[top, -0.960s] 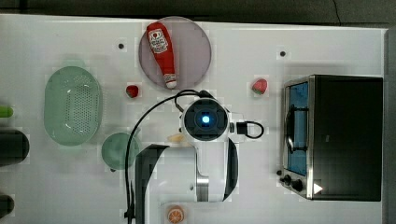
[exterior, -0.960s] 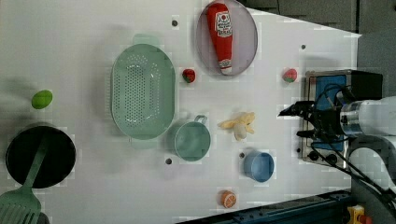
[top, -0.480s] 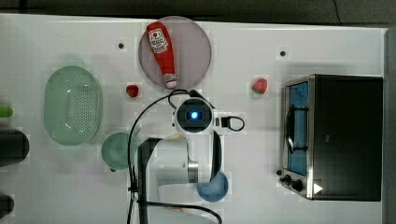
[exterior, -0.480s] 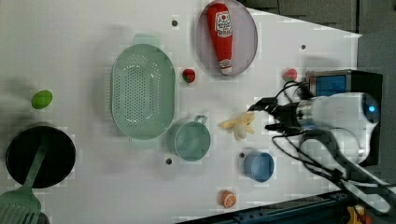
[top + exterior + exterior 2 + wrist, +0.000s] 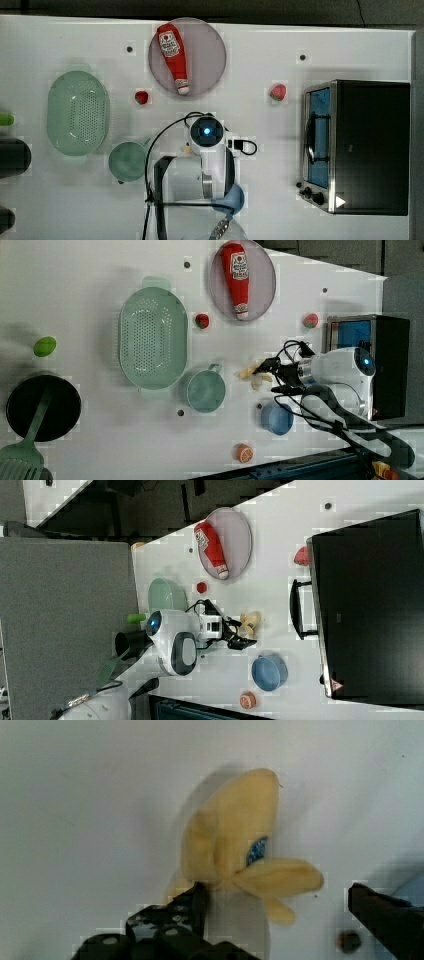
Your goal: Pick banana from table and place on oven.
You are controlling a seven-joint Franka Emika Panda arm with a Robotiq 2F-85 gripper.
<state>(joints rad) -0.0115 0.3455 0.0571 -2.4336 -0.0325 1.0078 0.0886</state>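
Observation:
The banana [image 5: 235, 850], a pale cream-yellow toy piece with peel flaps, lies on the white table [image 5: 280, 200] between the green mug and the oven. My gripper [image 5: 275, 915] is open and low over it, with one dark finger [image 5: 175, 912] touching the banana's edge and the other finger [image 5: 385, 912] well off to the side. The left view shows the gripper [image 5: 270, 377] right at the banana [image 5: 251, 375]. The right view has the banana [image 5: 249, 622] just beyond the gripper [image 5: 240, 632]. The oven [image 5: 360, 145] stands shut at the top view's right.
A blue bowl [image 5: 276, 417] sits close beside the arm. A green mug [image 5: 127, 161] and a green colander [image 5: 77, 117] lie to the top view's left. A ketchup bottle [image 5: 172, 55] rests on a plate [image 5: 210, 55]. Two strawberries [image 5: 142, 97] [image 5: 278, 92] and an orange slice [image 5: 244, 453] are scattered about.
The arm has come almost straight down and now sits over the banana, with the open fingers down around it.

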